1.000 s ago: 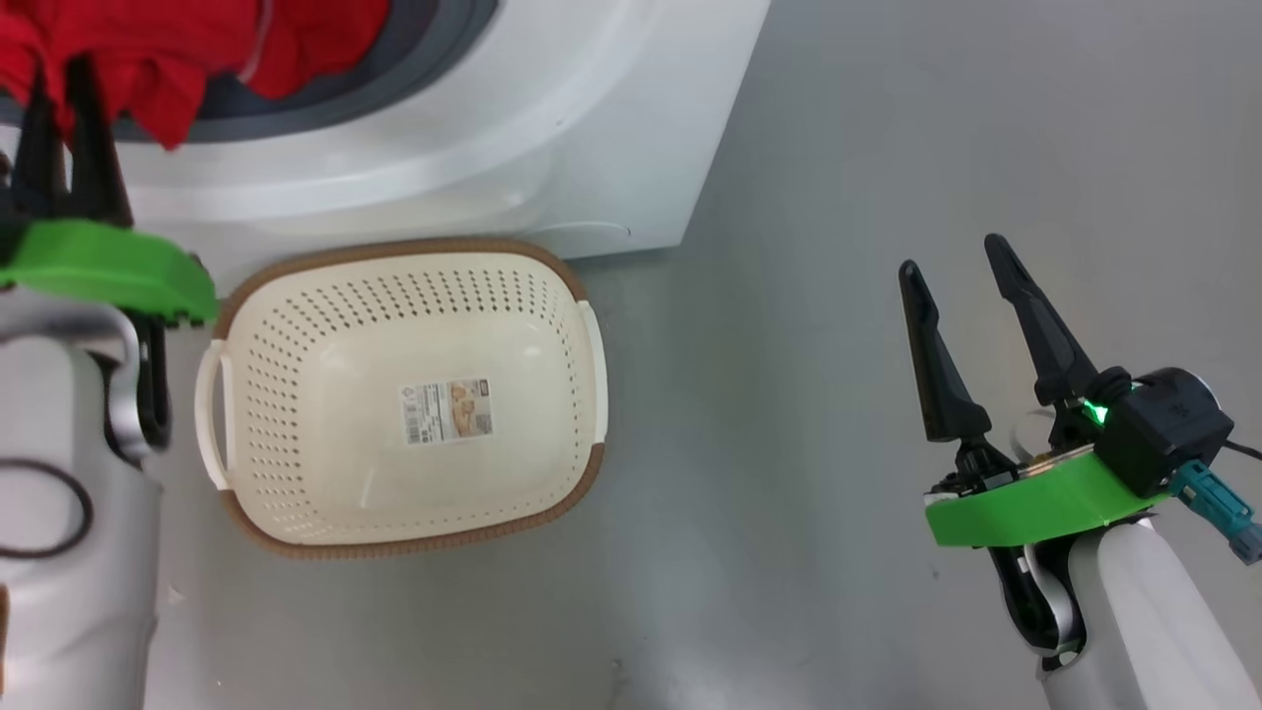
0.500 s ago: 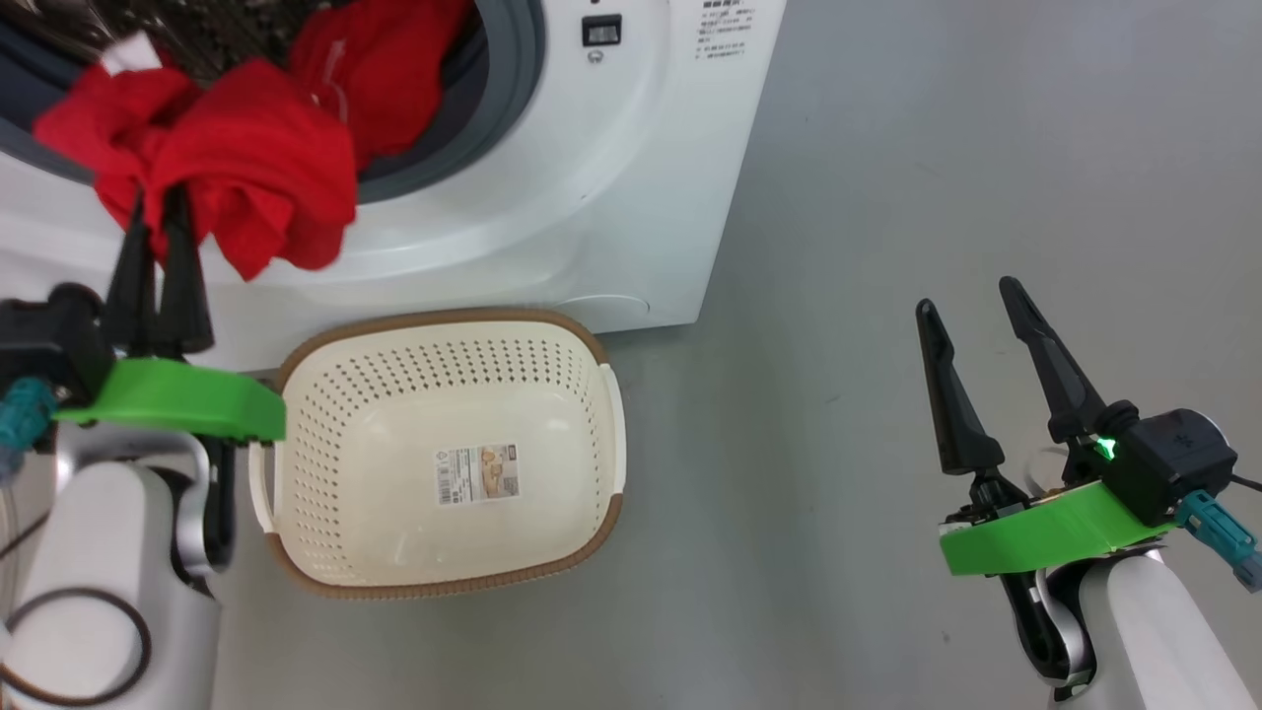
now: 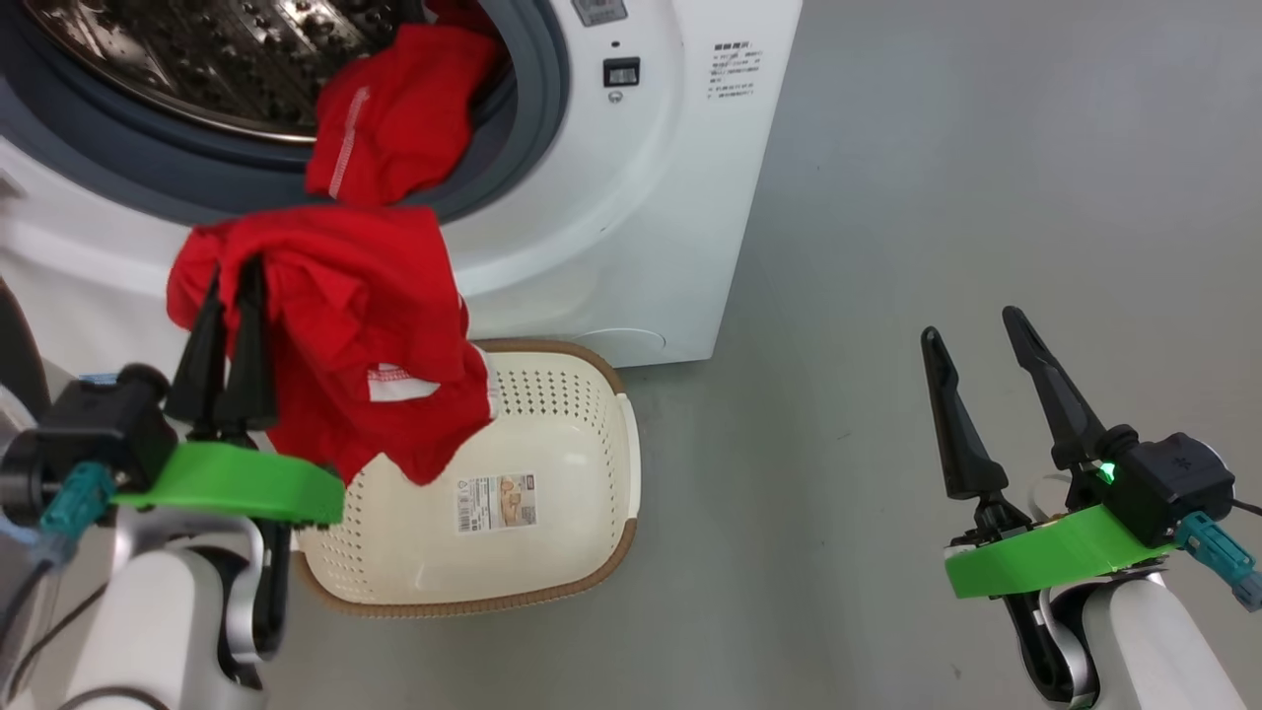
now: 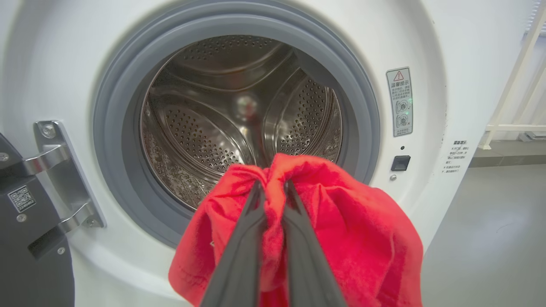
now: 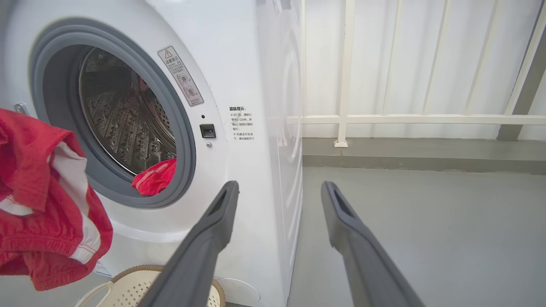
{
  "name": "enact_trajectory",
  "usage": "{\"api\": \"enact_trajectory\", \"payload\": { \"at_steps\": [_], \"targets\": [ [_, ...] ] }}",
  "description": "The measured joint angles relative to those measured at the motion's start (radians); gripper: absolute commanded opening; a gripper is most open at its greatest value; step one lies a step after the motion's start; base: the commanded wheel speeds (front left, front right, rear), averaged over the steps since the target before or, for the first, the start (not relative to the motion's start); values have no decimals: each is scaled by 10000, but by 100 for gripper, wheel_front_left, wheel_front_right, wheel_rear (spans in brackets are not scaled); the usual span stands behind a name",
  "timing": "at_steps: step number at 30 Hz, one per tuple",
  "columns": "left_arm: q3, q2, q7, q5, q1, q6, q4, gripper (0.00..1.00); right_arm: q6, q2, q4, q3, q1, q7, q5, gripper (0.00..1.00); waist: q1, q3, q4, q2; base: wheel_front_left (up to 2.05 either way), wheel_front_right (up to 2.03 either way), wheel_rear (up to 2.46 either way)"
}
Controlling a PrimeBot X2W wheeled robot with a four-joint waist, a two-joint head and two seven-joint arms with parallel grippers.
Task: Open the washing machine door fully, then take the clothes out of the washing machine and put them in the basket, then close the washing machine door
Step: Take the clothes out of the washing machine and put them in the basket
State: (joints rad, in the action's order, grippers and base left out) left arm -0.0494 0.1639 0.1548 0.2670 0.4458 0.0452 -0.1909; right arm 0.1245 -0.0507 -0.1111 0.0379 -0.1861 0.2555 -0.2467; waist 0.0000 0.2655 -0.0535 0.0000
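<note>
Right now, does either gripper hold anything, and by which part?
The left gripper is shut on a red garment, pinching a bunched fold near its top. The right gripper is open and empty.

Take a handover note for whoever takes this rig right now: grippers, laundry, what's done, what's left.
Left gripper: shut on a red garment, hanging clear of the washer, over the left side of the basket.
Right gripper: open, empty, out to the right.
Door: open, swung left.
Basket: on the floor against the washer; no clothes seen in it.
Second garment: draped on the drum's lip.
Done: door open, first garment out.
Left: drop it in the basket, fetch the second, shut the door.
</note>
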Motion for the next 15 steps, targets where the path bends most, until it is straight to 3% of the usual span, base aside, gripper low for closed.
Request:
{"api": "enact_trajectory", "payload": {
  "at_steps": [7,15],
  "targets": [
    [-196,-224,-230,115,-583,81,242,0,0,0,31,-48,7,0,-2,100,0,-85,71,0,0,0,0],
    [-430,-412,69,71,-585,221,-899,0,0,0,100,-50,6,0,2,100,0,159,50,0,0,0,0]
  ]
}}
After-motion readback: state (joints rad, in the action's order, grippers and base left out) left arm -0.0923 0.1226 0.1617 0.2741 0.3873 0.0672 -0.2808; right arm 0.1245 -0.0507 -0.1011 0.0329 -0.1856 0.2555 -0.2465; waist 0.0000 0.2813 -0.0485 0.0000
